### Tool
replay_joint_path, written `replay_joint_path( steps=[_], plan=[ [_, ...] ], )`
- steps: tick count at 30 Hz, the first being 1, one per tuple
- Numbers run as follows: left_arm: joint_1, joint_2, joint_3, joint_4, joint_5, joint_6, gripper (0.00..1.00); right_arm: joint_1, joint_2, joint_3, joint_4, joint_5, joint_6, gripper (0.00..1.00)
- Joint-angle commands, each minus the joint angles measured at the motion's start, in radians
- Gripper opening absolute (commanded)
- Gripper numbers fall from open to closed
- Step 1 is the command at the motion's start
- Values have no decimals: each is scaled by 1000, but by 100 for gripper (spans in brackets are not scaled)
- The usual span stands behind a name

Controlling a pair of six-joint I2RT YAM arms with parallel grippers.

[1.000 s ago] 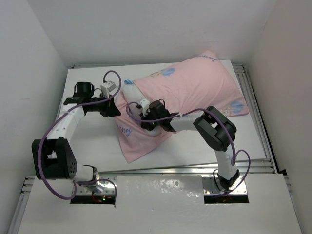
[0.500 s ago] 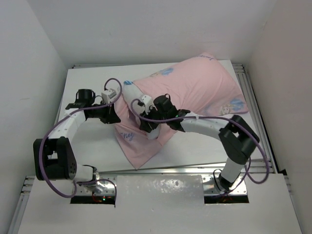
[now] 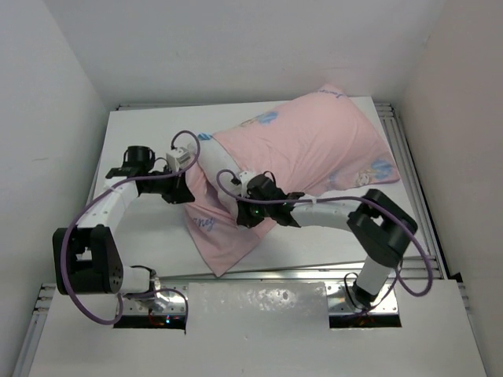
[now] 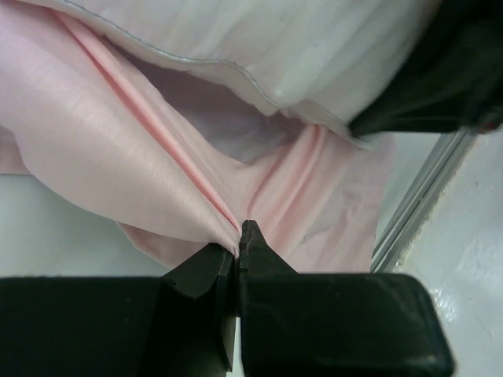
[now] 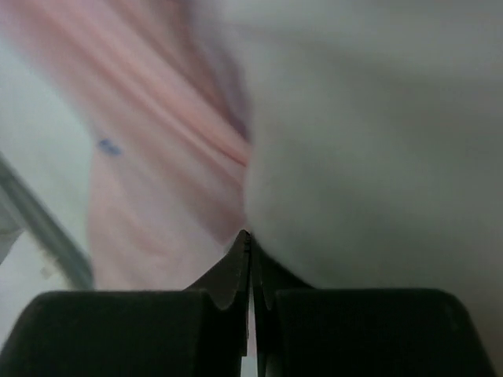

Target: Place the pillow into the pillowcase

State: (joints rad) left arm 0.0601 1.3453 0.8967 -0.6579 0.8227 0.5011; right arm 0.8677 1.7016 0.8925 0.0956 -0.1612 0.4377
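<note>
The left gripper (image 4: 240,238) pinches a fold of pink pillowcase (image 4: 118,141); the right gripper (image 5: 249,238), jaws together, touches the white pillow (image 5: 377,157).

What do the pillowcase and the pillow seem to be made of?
The pillowcase: thin pink woven cloth, perhaps polyester or a cotton blend, with a slight sheen; it lies limp and gathers into sharp narrow folds. The pillow: matt white fabric shell with a stitched seam along its edge, plump as if stuffed with soft fibre; the filling is hidden.
</note>
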Motion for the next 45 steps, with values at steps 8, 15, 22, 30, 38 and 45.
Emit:
replay_joint_path(
  steps=[8, 15, 22, 30, 38, 45],
  plan=[
    [-5, -41, 80, -325, -25, 335, 0, -67, 173, 184, -31, 479, 124, 0],
    [-6, -41, 64, -338, -48, 370, 0, -85, 278, 310, 20, 528, 118, 0],
    [-3, -8, 236, -482, 232, 436, 0, -99, 483, 353, -53, 491, 70, 0],
    [-3, -21, 263, -62, 206, 6, 0, -102, 365, 132, 49, -93, -186, 0],
    [-6, -21, 41, 101, -141, 43, 0, -101, 135, 14, 102, -510, -220, 11],
    [-19, -44, -21, -9, -132, 180, 0, -101, 138, 55, 139, -656, -162, 28]
  ],
)
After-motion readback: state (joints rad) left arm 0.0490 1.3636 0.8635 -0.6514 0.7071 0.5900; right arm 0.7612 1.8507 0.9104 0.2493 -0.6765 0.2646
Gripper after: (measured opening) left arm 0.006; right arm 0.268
